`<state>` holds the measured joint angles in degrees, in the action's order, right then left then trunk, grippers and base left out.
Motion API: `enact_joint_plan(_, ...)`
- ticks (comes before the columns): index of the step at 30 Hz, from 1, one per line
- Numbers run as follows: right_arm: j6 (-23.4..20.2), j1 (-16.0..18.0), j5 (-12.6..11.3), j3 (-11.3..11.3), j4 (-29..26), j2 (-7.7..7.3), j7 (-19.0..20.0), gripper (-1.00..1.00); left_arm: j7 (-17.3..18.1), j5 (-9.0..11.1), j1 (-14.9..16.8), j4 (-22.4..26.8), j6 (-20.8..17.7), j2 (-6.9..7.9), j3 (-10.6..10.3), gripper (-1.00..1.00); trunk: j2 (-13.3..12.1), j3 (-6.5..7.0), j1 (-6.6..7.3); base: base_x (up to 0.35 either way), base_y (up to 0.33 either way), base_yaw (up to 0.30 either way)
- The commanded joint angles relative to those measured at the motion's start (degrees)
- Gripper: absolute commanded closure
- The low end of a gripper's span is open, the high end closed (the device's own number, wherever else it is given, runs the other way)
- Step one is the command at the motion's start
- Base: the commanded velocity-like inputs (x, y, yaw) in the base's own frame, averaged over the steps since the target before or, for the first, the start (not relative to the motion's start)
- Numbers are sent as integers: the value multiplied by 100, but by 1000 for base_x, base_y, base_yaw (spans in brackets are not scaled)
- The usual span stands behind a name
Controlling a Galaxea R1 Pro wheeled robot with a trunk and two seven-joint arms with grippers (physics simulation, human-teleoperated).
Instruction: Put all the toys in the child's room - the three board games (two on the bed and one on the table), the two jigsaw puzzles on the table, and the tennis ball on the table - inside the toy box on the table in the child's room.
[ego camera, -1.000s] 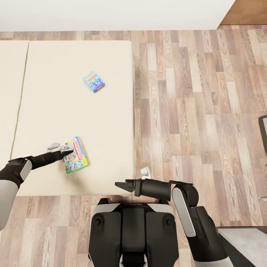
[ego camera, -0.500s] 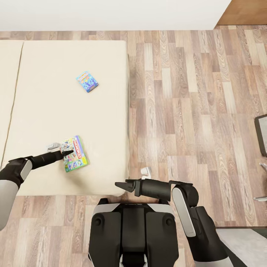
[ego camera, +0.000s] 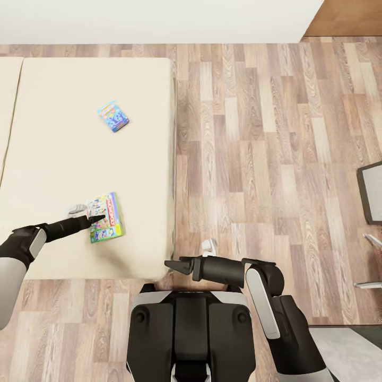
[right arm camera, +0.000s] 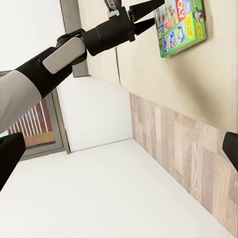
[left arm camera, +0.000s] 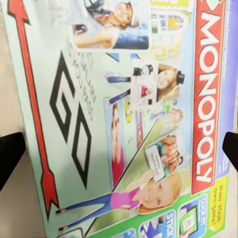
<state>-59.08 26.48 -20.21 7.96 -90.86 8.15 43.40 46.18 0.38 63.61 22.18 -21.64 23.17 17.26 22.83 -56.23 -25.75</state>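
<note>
A white-and-green Monopoly board game (ego camera: 110, 217) sits low over the beige bed (ego camera: 63, 159), near the mattress's right edge. My left gripper (ego camera: 97, 216) is shut on it. In the left wrist view the gripper (left arm camera: 119, 153) has a black fingertip at each long edge of the box (left arm camera: 124, 99). The right wrist view shows the same box (right arm camera: 181, 25) at the left gripper (right arm camera: 148, 14). A smaller blue board game (ego camera: 112, 116) lies flat farther up the mattress. My right gripper (ego camera: 174, 265) hangs open and empty by the bed's near corner. The toy box and table are out of view.
Wood-plank floor (ego camera: 254, 159) stretches right of the bed. A white wall (ego camera: 159, 21) runs along the far side. A dark-framed grey object (ego camera: 372, 191) with metal legs stands at the right edge. A pale grey surface (ego camera: 350, 350) shows at the lower right.
The camera has shifted right, so the bed and blue box sit further left in the picture. The Monopoly box stayed with my left gripper and now sits nearer the mattress's right edge.
</note>
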Motion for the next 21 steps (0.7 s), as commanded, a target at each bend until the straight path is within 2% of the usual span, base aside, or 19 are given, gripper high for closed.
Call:
enact_joint_plan(1, -25, 4, 18, -5, -2, 3, 28, -100, 26, 5, 3, 3, -54, 0, 32, -100, 9, -5, -3, 0, -95, 0)
enact_joint_plan(17, -25, 5, 17, -5, -4, 3, 28, -100, 32, 5, 3, 3, -54, -4, 31, -100, 9, -5, -3, 0, -83, 0)
enact_joint_plan(21, -25, 4, 17, -5, -5, 3, 28, -100, 32, 6, 3, 3, -54, -5, 31, -100, 9, -5, -3, 0, -178, 0)
